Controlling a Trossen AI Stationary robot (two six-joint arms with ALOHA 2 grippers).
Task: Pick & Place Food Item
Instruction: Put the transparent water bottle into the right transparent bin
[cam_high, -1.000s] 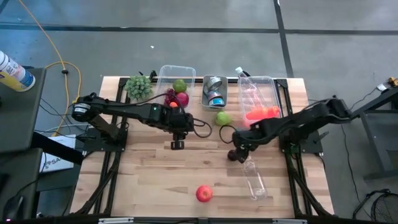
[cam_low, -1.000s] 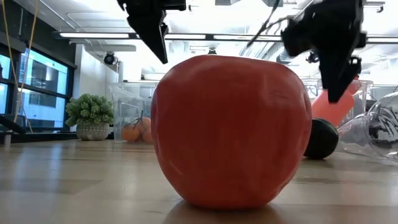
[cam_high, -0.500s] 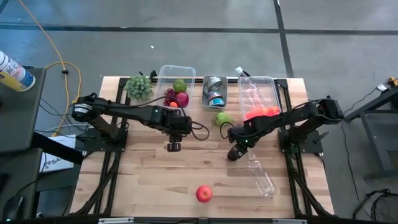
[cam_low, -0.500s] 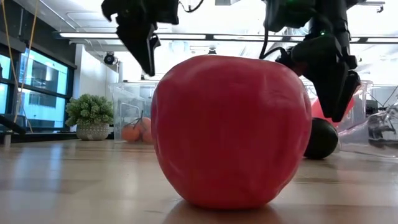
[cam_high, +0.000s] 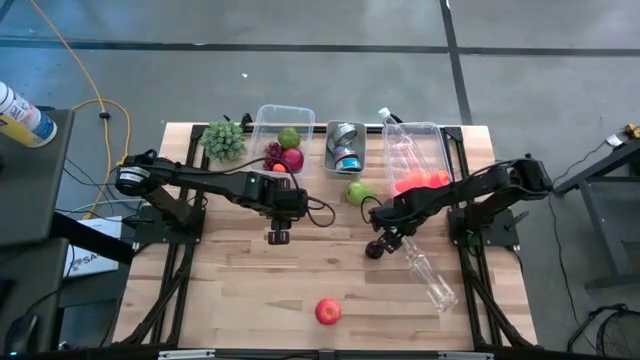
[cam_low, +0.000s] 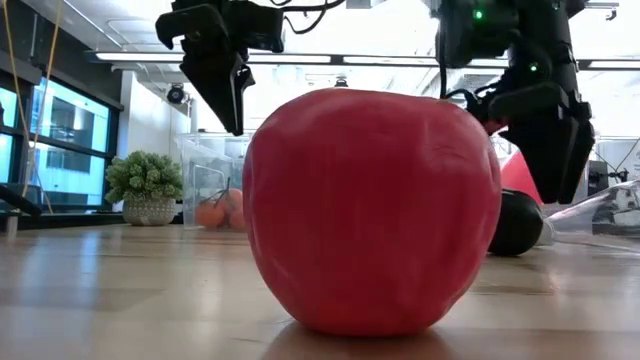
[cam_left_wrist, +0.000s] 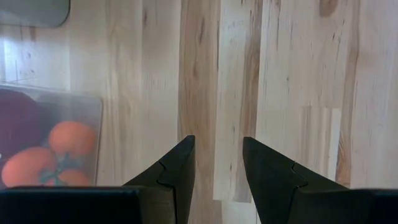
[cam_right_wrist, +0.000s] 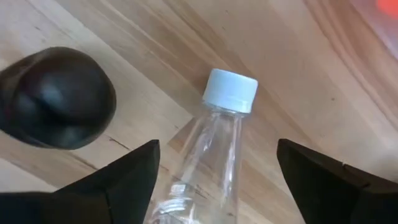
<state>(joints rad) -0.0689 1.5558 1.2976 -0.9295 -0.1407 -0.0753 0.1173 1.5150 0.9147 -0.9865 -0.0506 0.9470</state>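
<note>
The right end effector (cam_right_wrist: 214, 180) hovers with its jaws wide and empty over the neck of a clear bottle (cam_high: 427, 278) lying on the desk (cam_high: 230, 290), just beside a dark round fruit (cam_right_wrist: 57, 98). The left end effector (cam_left_wrist: 217, 168) hangs narrow and empty near the left bin (cam_high: 270, 120). A red apple (cam_high: 327, 311) sits at the near edge.

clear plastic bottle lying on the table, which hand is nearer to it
Right. The right hand hovers open directly over the neck of the clear plastic bottle, beside a dark round fruit. The left hand hangs over bare wood near mid-table, well away from it.
</note>
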